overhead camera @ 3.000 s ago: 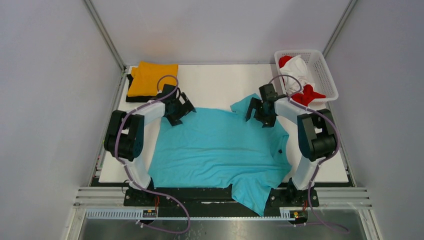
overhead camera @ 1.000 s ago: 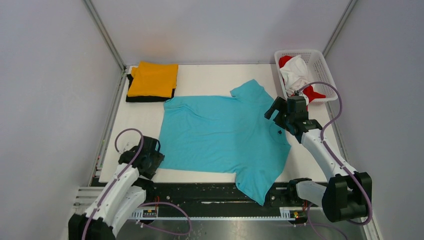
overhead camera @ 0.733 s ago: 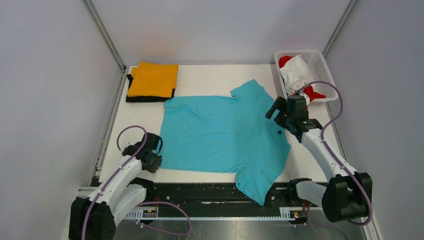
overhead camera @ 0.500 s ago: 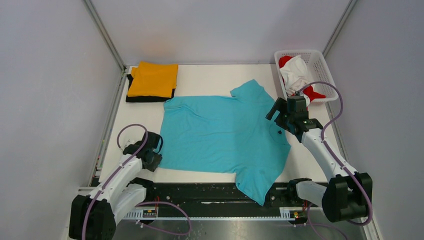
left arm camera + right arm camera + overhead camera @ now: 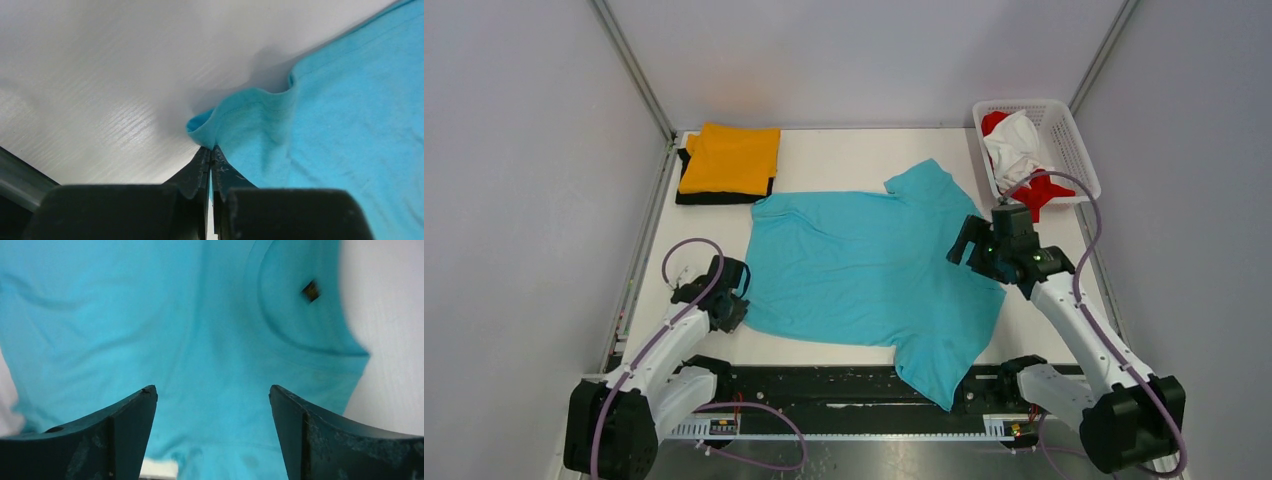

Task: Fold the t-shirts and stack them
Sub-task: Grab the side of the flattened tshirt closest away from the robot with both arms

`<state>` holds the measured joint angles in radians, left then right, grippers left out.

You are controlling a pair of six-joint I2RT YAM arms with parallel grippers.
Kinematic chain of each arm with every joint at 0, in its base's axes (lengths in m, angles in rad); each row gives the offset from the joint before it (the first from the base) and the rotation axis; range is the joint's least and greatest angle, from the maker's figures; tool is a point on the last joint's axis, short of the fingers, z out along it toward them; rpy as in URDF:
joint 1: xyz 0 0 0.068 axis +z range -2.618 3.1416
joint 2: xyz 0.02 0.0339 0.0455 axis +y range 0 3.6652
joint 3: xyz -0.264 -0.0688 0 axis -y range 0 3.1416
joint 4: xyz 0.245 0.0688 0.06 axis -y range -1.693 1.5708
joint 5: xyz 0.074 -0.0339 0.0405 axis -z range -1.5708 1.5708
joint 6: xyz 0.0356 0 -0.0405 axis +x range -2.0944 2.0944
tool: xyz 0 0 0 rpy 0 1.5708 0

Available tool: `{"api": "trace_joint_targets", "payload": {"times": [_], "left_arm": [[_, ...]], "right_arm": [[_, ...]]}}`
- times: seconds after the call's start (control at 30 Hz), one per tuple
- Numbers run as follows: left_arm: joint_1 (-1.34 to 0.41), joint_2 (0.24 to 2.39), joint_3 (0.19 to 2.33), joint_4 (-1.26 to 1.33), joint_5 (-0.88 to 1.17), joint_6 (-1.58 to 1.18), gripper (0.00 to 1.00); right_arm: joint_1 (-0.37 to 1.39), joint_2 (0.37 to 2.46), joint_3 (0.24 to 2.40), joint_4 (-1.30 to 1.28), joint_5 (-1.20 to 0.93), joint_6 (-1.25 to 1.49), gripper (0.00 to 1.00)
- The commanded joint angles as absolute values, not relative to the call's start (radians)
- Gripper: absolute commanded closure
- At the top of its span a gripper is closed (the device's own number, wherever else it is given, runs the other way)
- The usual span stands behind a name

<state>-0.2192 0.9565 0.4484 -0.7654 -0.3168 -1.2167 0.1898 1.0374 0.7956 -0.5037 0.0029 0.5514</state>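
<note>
A turquoise t-shirt lies spread on the white table, one sleeve hanging over the near edge. My left gripper is shut on its near left hem corner; in the left wrist view the jaws pinch a raised fold of the turquoise t-shirt. Over the collar end hovers my right gripper, open. Its fingers stand wide apart above the turquoise t-shirt, nothing between them. A folded orange t-shirt rests on a folded black t-shirt at the back left.
A white lattice basket at the back right holds a crumpled white t-shirt and a red t-shirt. Grey walls close in both sides. A black rail runs along the near table edge.
My left gripper closed on the turquoise hem corner. My right gripper rose over the collar, still open.
</note>
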Motion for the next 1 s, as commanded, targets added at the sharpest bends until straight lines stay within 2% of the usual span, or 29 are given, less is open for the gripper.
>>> {"api": "trace_joint_targets", "payload": {"times": [0.0,0.23,0.43,0.67,0.87,0.9,0.97], "left_arm": [[-0.211,0.899,0.463,-0.728,-0.35,-1.152,1.0],[-0.209,0.893,0.472,-0.737,-0.335,-1.118,1.0],[-0.209,0.861,0.461,-0.743,-0.32,-1.124,1.0],[-0.209,0.839,0.445,-0.743,-0.304,-1.134,1.0],[-0.209,0.84,0.447,-0.755,-0.291,-1.131,1.0],[-0.209,0.838,0.447,-0.757,-0.29,-1.129,1.0],[-0.209,0.835,0.448,-0.758,-0.279,-1.128,1.0]], "right_arm": [[0.425,1.011,0.792,-0.686,-0.016,0.506,0.1],[0.756,0.99,0.673,-0.857,-0.109,0.524,0.27],[1.016,1.025,0.606,-0.896,-0.194,0.561,0.35],[1.138,1.16,0.555,-0.755,-0.256,0.588,0.39],[1.154,1.289,0.547,-0.664,-0.292,0.585,0.44],[1.156,1.301,0.544,-0.658,-0.292,0.59,0.47],[1.158,1.312,0.552,-0.685,-0.252,0.592,0.65]]}}
